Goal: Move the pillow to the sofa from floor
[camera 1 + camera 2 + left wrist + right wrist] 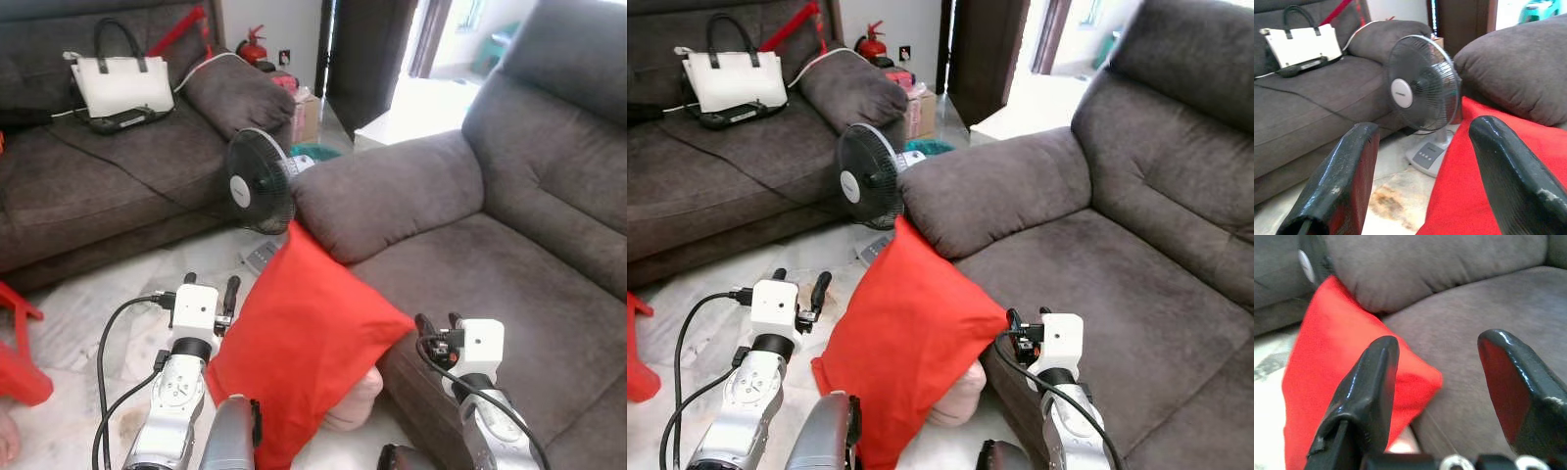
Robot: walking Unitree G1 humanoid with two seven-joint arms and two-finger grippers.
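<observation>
Red fabric pillow [304,343] stands on edge on pale tiled floor [88,304], top corner against grey sofa armrest [392,191], between both arms.
Left eye: left tool [211,291] just beside pillow's left edge, right tool [438,325] by its right corner; pinkish lump beneath, possibly second cushion.
Left wrist: left tool wide, empty; black pedestal fan [1422,90] behind.
Right wrist: right tool wide, empty, aimed at sofa seat [1488,308].
Judgement: soft, light, floppy; squeeze opposite side edges.

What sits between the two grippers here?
The red fabric pillow, standing tilted on the floor against the grey sofa, lies between the open left gripper and open right gripper, in both eye views.
</observation>
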